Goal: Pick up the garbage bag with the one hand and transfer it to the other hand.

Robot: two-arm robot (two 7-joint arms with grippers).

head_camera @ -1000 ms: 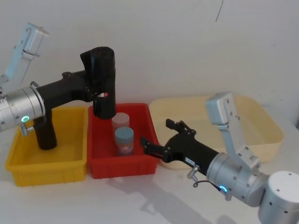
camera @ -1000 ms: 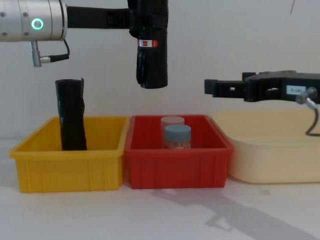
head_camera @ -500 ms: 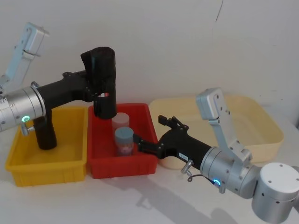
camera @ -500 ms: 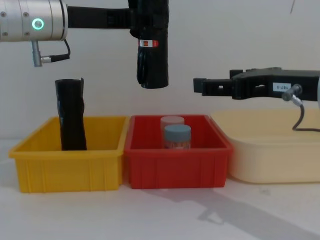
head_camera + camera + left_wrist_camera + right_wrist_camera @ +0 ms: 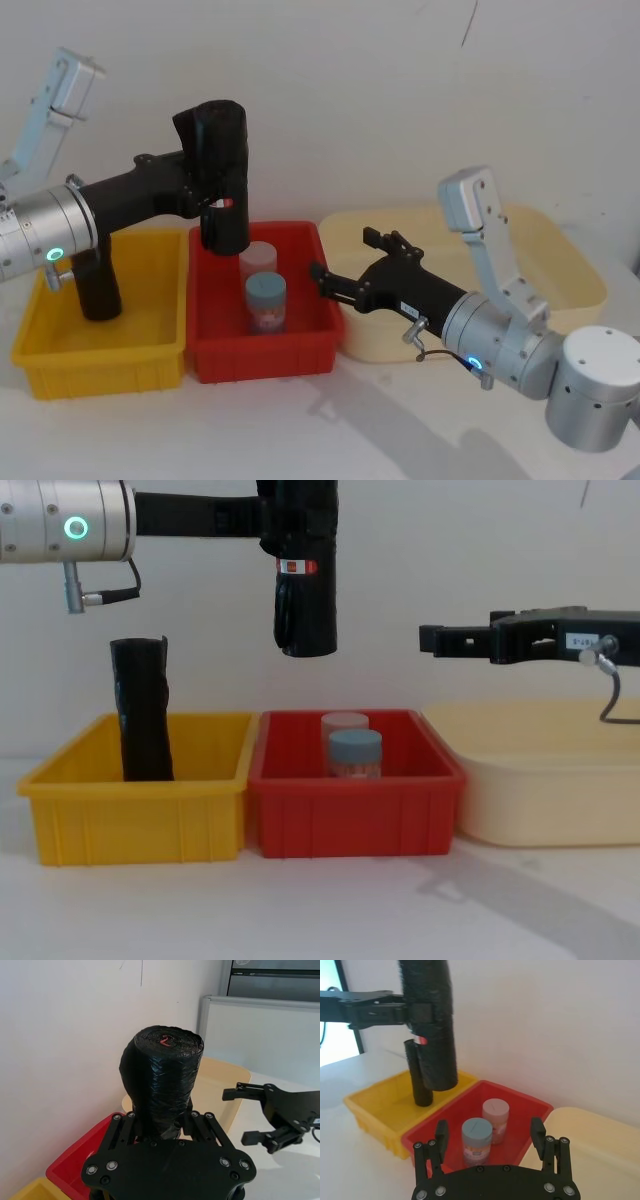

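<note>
Chest view: teal-ringed left gripper (image 5: 297, 525) pinches the glossy black garbage bag roll (image 5: 306, 595) upright. Handover pending; the spread blue-ringed right gripper (image 5: 432, 640), apart, probably must close around its lower end.

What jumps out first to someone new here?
The glossy black cylindrical garbage-bag roll hangs upright above the red plastic bin, clamped in the left claw. The right claw, open, points toward it from the cream plastic tub's side, not touching it.

Three bins (image 5: 140, 820) — two rolls (image 5: 305, 580) — two jars (image 5: 355, 752)
</note>
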